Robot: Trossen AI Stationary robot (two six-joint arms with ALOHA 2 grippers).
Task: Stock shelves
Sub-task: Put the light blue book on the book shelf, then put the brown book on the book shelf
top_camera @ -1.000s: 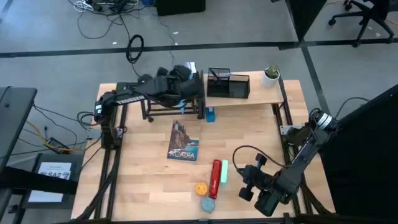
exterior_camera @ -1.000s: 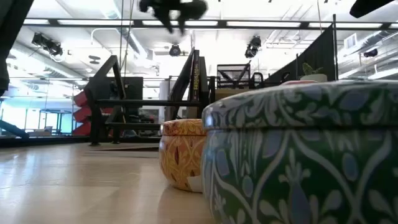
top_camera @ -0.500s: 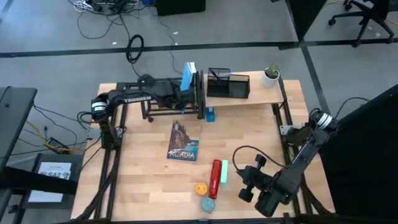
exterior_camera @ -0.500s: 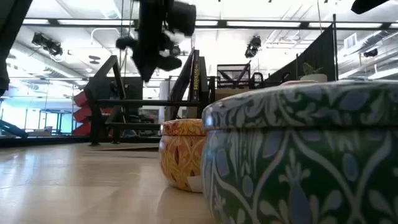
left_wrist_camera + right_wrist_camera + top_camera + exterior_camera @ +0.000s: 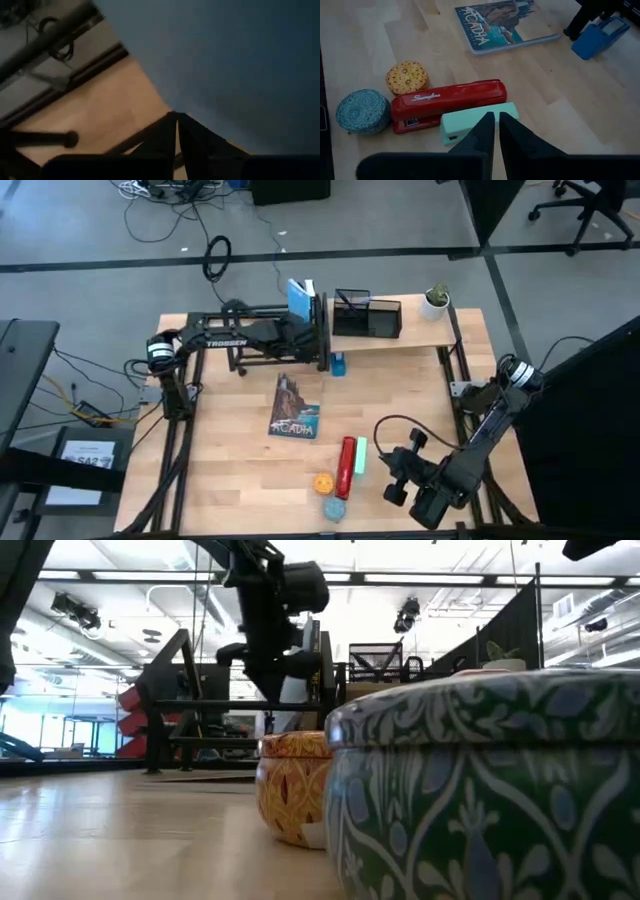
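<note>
- Black rack (image 5: pixel 278 352) stands at the table's far edge, the plank shelf (image 5: pixel 420 332) beside it; the left gripper (image 5: pixel 298 330) is at the rack, standing a blue book (image 5: pixel 298 298) upright, fingers seemingly pressed on it.
- Next: let go cleanly without tipping it.
- Mesh organizer (image 5: pixel 366 314) sits on the plank; contents unclear.
- Right gripper (image 5: pixel 397 477) waits near the stapler (image 5: pixel 447 104), fingers together.

Dark arms, seemingly "TROSSEN"-lettered
</note>
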